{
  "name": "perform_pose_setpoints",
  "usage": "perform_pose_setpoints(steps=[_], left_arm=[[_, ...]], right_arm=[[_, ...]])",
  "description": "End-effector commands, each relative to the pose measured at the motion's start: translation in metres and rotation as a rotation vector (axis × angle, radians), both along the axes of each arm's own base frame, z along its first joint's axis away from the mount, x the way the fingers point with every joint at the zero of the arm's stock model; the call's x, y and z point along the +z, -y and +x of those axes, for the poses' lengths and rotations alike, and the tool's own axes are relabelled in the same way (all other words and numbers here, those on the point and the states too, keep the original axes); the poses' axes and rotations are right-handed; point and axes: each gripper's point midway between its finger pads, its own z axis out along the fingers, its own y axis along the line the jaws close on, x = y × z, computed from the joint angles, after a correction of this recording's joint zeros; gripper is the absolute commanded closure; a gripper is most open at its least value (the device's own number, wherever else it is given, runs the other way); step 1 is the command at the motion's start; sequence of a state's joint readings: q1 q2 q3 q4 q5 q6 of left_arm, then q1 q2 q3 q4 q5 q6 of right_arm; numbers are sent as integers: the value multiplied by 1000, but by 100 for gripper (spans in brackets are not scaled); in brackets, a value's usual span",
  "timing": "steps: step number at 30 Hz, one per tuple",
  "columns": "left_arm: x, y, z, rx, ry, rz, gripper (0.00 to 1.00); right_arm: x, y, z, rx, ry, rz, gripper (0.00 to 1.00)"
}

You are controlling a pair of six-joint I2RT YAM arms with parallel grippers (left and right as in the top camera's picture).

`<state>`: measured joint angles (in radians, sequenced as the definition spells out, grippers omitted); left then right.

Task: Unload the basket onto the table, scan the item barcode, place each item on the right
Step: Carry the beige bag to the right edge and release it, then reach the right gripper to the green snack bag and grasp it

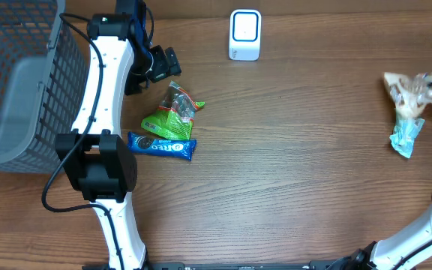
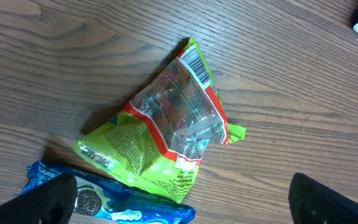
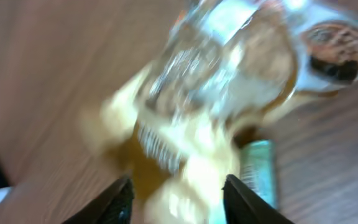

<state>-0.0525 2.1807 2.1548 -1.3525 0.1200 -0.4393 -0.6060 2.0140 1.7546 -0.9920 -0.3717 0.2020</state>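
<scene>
My left gripper (image 2: pixel 182 202) hangs wide open over the green packet (image 2: pixel 160 134). At 3 o'clock on the table (image 1: pixel 298 172), the clear packet (image 1: pixel 405 94) is just before my right gripper (image 3: pixel 179 196). Its jaws are parted, but with the blur I cannot tell if they grip it.

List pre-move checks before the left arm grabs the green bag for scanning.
1. Left gripper open: ok.
2. Green snack bag lying free below the left gripper: ok.
3. Barcode on the bag's top corner, facing up and readable: ok.
4. Bag separate from its neighbour: not ok. It overlaps the Oreo pack, which could get dragged along.
5. Scanner in view at the table's far edge: ok.
6. Right gripper hold on the clear bag: cannot tell, the view is blurred.
</scene>
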Motion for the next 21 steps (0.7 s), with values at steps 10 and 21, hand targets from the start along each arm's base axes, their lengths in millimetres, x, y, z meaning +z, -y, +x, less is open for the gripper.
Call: perform_pose_setpoints(steps=[10,21], left_arm=[[-1,4,2,-14,4,-3,0],[-1,4,2,-13,4,-3,0]], right_arm=[[139,-169,36,459,395,161,41],[92,-330,41,602,201,119,36]])
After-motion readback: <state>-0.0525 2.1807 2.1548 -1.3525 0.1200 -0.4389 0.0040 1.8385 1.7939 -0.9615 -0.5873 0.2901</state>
